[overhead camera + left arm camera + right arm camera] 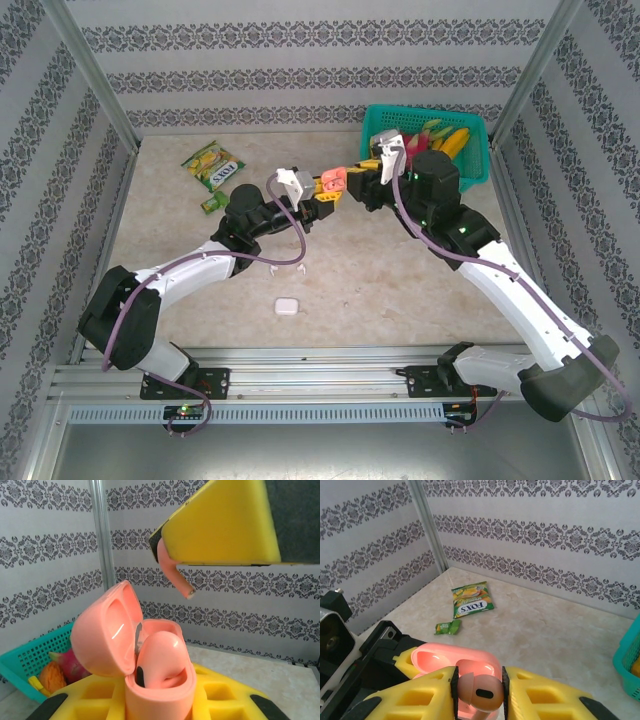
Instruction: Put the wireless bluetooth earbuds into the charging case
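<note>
Earbud [480,692] — coral-pink, pinched by its bulb in the right gripper [354,179], stem angled downward — hangs just above the open case [152,685]. Left gripper [320,198] clamps that case upright, lid [100,635] tipped back; its mouth lies below the stem, right arm nearer.

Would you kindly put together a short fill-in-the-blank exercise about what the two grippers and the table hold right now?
1. The left gripper holds the pink charging case, whose lid stands ____.
2. The right gripper pinches a coral-pink ____ close to that case.
3. The white charging case lies on the ____, near the arms' bases.
4. The green candy packet reads ____.
Missing words: open; earbud; table; FOXS.
</note>
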Available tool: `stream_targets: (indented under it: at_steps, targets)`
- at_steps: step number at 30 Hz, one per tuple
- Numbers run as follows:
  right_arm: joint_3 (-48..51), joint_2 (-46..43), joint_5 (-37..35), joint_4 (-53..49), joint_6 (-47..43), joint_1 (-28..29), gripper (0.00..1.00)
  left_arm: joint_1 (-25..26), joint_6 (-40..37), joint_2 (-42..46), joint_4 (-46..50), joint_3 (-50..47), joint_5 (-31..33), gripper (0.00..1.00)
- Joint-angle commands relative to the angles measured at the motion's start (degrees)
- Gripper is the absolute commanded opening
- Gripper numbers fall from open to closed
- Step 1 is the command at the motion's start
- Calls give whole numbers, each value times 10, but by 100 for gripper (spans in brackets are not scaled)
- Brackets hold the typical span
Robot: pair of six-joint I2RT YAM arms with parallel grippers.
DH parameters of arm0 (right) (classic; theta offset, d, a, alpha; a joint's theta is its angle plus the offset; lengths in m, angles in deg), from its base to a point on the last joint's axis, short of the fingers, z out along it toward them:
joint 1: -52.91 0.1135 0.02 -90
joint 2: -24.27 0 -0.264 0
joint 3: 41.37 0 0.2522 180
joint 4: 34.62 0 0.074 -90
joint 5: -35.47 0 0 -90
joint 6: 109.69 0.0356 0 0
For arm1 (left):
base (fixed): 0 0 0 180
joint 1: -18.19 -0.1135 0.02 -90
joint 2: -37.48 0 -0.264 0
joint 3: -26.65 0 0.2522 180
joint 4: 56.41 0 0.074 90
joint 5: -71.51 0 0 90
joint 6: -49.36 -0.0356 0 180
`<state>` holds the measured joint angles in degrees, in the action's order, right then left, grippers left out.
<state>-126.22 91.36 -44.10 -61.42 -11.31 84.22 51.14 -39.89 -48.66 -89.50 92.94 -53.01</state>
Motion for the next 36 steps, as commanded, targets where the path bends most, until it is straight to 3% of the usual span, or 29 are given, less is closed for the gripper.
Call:
stream_targets:
  at_steps: [1, 17, 36]
  targets:
    - [6, -11, 13, 24, -33, 7, 30, 8, 13, -7, -1, 22, -15, 0]
    - [3, -7, -16, 33, -89, 19, 29, 11, 16, -7, 19, 35, -19, 0]
    - [18, 1, -23, 39, -85, 20, 29, 12, 16, -1, 22, 33, -16, 0]
